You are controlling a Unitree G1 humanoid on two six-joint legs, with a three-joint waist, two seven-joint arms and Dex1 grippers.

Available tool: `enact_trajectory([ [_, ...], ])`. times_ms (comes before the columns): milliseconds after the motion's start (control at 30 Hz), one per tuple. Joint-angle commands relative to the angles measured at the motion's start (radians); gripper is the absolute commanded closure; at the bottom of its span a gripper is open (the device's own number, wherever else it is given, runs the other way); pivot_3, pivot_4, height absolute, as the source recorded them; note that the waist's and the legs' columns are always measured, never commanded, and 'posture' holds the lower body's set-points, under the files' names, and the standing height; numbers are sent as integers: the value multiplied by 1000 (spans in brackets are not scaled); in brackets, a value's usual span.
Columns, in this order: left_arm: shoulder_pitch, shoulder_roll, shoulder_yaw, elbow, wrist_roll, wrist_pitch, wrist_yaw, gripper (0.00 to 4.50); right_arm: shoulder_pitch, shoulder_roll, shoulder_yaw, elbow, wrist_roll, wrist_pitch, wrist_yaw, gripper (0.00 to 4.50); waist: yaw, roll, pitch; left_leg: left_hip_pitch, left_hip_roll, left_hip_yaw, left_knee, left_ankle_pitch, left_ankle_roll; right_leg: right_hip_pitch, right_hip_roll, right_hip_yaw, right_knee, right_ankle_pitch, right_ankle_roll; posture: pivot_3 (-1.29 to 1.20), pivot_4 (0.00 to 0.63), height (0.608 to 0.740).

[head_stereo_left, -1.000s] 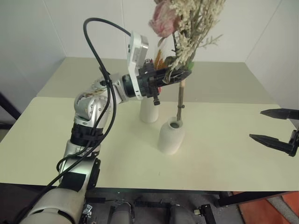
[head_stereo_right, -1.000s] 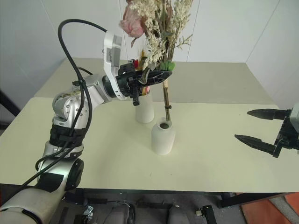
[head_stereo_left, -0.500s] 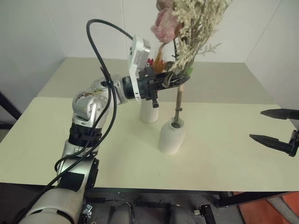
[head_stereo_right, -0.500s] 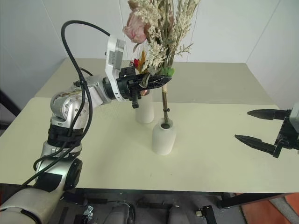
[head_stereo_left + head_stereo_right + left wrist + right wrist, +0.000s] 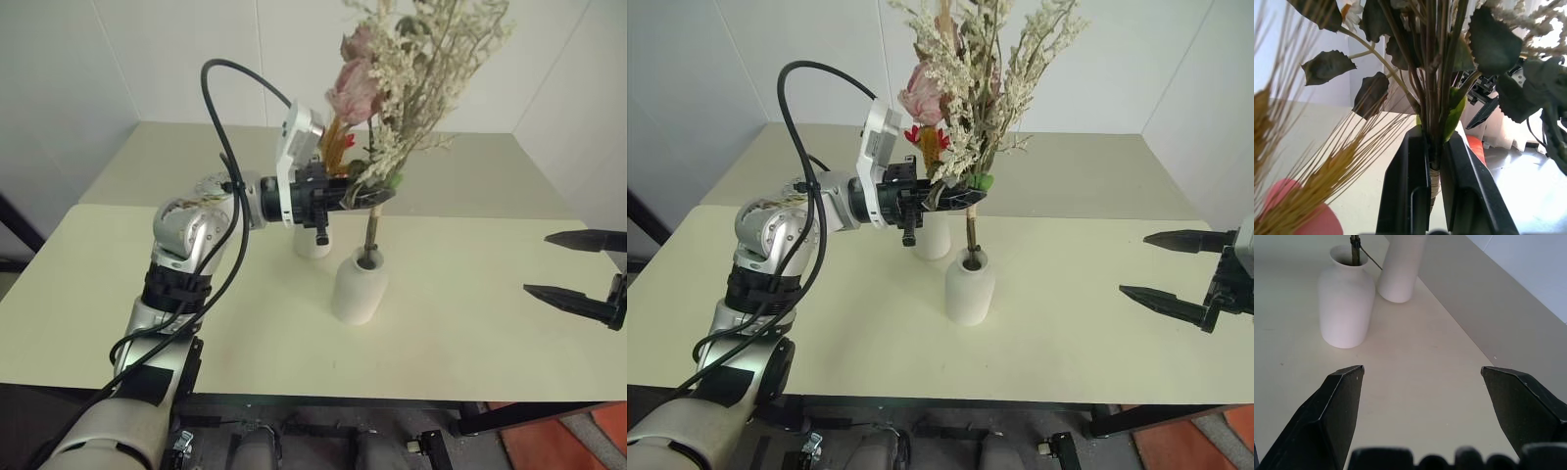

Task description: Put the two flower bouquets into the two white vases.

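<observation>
We keep left gripper (image 5: 364,196) clamped on bouquet (image 5: 411,69), stem in vase (image 5: 357,286) mouth; lower straight. Right gripper (image 5: 576,275), 3 o'clock, wide open, empty.

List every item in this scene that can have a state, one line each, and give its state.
Rose bouquet: upright, gripped, stem in the round vase's mouth.
Round vase: upright.
Tall vase: upright, holding the orange bouquet.
Left gripper: fingers shut on the rose bouquet.
Right gripper: fingers open, empty.

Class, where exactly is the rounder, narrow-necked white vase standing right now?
In the head views the rounder vase stands mid-table, just in front and right of the tall vase, with the rose bouquet's stem in its mouth.
</observation>
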Motion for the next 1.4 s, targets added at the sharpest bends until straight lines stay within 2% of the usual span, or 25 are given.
enact_trajectory([
  [33, -7, -23, 20, -14, -30, 34, 17, 4403, -17, -20, -18, -7, 2, -9, -1, 0, 0, 0, 0, 0, 0, 0, 0, 0, 0, 0, 0, 0, 0, 0, 0, 0, 150, 740],
  [433, -70, -11, 45, -85, -25, 9, 41, 4403, -17, -12, -16, -12, -1, -16, -6, 0, 0, 0, 0, -1, 0, 0, 0, 0, 0, 0, 0, 0, 0, 0, 0, 0, 150, 740],
  [800, -97, -14, 54, -77, -10, -11, 75, 4403, -21, -11, -13, -7, -3, -22, -9, 0, 0, 0, 0, 0, 0, 0, 0, 0, 0, 0, 0, 0, 0, 0, 0, 0, 150, 740],
  [1133, -144, -12, 90, -113, -55, 33, 116, 4403, -22, -9, -6, 2, -9, -31, -9, 0, -1, 0, 0, 0, 0, 0, 0, 0, 0, 0, 0, 0, 0, 0, 0, 0, 150, 740],
  [1233, -176, -9, 113, -94, -109, 122, 146, 4403, -26, -9, -2, 5, -12, -35, -10, 0, -1, 0, 0, -1, 0, 0, 0, 0, 0, 0, 0, 0, 0, 0, 0, 0, 150, 740],
  [1400, -183, 0, 93, -70, -80, 162, 182, 4403, -32, -7, 9, 16, -20, -46, -12, 0, -1, 0, 0, 0, 0, 0, 0, 0, 1, 0, 0, 0, 0, 0, 1, 0, 150, 740],
])
